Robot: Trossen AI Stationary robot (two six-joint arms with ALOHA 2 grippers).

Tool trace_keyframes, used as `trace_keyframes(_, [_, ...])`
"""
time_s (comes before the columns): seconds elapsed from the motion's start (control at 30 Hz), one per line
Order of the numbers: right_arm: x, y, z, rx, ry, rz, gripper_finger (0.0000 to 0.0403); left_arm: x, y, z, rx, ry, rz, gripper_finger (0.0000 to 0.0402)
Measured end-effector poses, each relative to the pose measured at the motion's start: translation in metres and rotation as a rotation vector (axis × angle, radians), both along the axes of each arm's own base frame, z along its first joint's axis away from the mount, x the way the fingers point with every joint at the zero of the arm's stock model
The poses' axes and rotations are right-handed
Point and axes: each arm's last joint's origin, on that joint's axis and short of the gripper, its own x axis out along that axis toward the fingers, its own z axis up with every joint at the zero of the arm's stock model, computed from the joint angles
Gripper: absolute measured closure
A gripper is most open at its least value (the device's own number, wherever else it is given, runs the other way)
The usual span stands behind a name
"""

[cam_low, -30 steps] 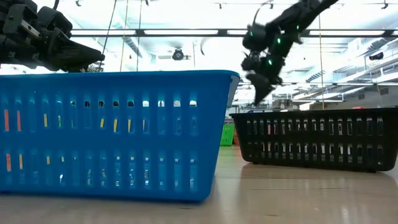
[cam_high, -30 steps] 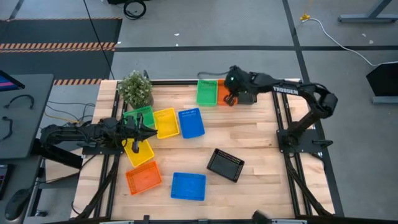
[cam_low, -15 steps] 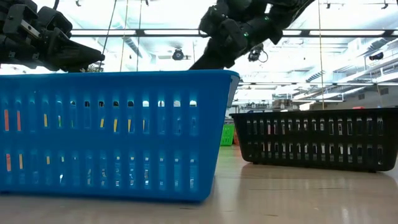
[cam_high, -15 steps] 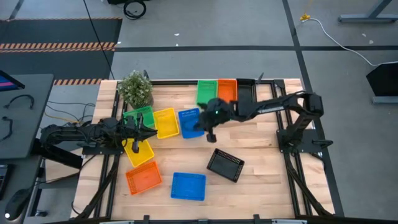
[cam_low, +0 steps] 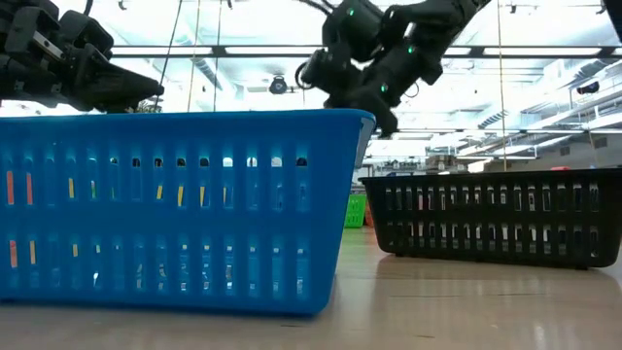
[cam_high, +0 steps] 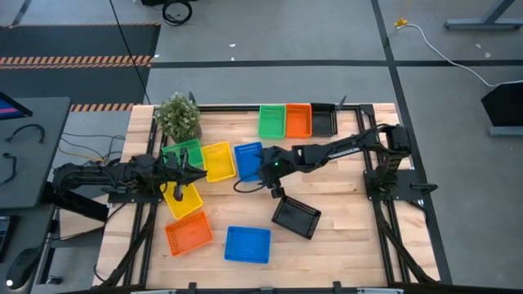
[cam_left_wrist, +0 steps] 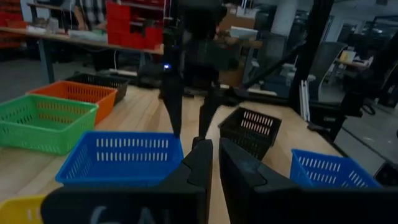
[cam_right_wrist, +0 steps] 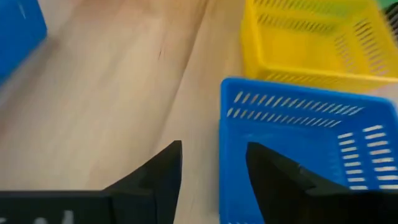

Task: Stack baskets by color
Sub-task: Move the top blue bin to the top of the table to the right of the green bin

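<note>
Blue basket point(cam_right_wrist: 298, 149) wall between right fingers point(cam_right_wrist: 158, 171)

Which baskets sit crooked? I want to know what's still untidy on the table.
The black basket lies turned at an angle near the table's middle, and the yellow basket and orange basket at the left are skewed too. Nothing looks spilled or damaged.

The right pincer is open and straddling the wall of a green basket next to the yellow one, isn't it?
Not green: the right pincer is open, straddling the wall of a blue basket beside the yellow basket. The right wrist view shows it.
</note>
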Motion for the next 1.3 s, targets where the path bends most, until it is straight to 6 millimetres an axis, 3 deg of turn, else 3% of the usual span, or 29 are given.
trace_keyframes(0.23, [0.004, -0.004, -0.014, -0.083, 0.031, -0.029, 0.0233, 0.0, 0.0, -0.001, 0.0, 0.005, 0.0, 0.0372])
trace_keyframes(0.57, [0.001, -0.006, -0.016, -0.068, 0.058, -0.019, 0.0325, 0.0, 0.0, 0.0, 0.0, 0.005, 0.0, 0.037])
trace_keyframes(0.93, [0.004, -0.005, -0.027, -0.101, 0.078, -0.001, 0.0322, 0.0, 0.0, 0.0, 0.0, 0.003, 0.0, 0.0373])
trace_keyframes(1.13, [0.005, -0.005, -0.025, -0.105, 0.065, 0.002, 0.0387, 0.0, 0.0, 0.0, 0.0, 0.003, 0.0, 0.0368])
trace_keyframes(1.3, [0.008, -0.006, -0.01, -0.103, 0.026, -0.03, 0.0385, 0.0, 0.0, 0.0, 0.0, 0.003, 0.0, 0.0363])
